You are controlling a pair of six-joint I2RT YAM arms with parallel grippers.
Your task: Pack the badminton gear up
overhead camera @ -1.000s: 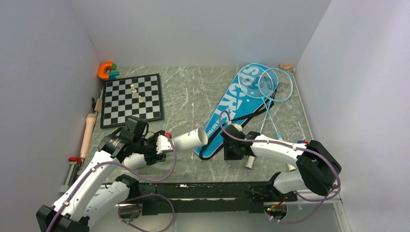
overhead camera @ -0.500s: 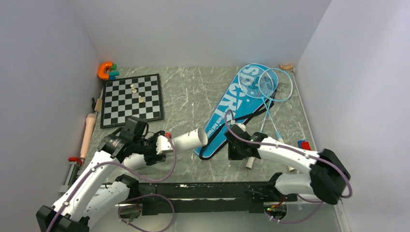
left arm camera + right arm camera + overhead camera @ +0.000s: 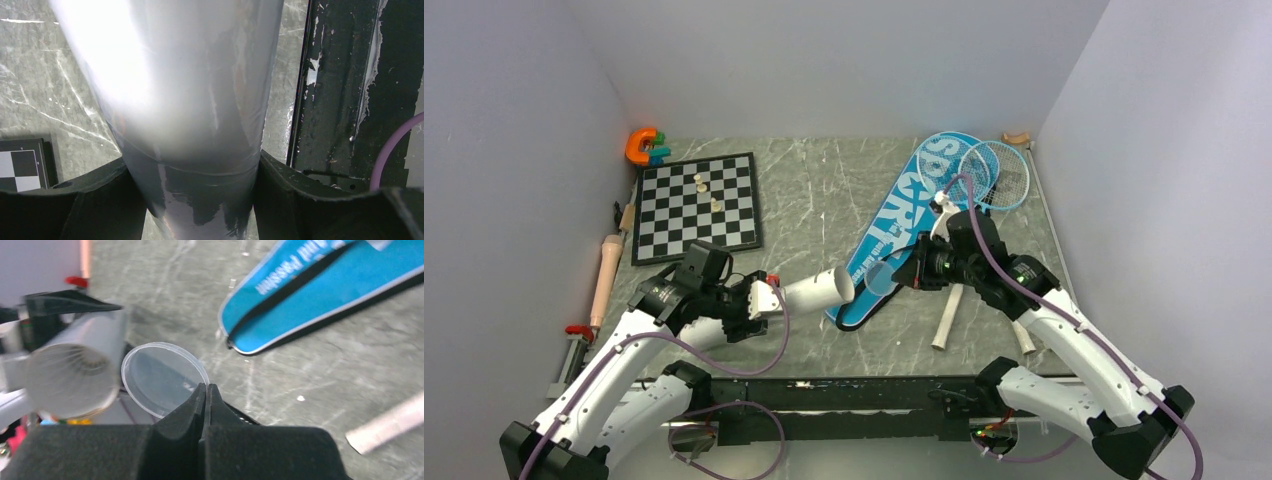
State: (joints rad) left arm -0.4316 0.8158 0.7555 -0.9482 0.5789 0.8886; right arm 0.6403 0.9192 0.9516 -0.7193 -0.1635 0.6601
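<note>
My left gripper [image 3: 759, 300] is shut on the long pale-grey tube [image 3: 816, 290], holding it off the table with its open end to the right. In the left wrist view the tube [image 3: 190, 100] fills the space between the fingers [image 3: 300, 195]. My right gripper [image 3: 904, 274] is shut on the rim of a clear round lid [image 3: 881, 277], just right of the tube's mouth. In the right wrist view the lid [image 3: 162, 377] stands beside the tube [image 3: 75, 370], and feather ribs show inside the tube. The blue SPORT bag [image 3: 904, 215] lies diagonally, and two rackets [image 3: 984, 175] rest on its top end.
A chessboard [image 3: 694, 207] with small white pieces lies at the back left. A wooden rolling pin [image 3: 606, 275] lies along the left wall. An orange toy [image 3: 642, 146] sits in the far left corner. A white racket handle [image 3: 944, 325] lies right of the bag's tip. A black rail [image 3: 864, 395] runs along the near edge.
My right arm has risen from the table by the bag's lower tip and now holds the clear lid up by the tube's mouth. The left arm and tube have not moved.
</note>
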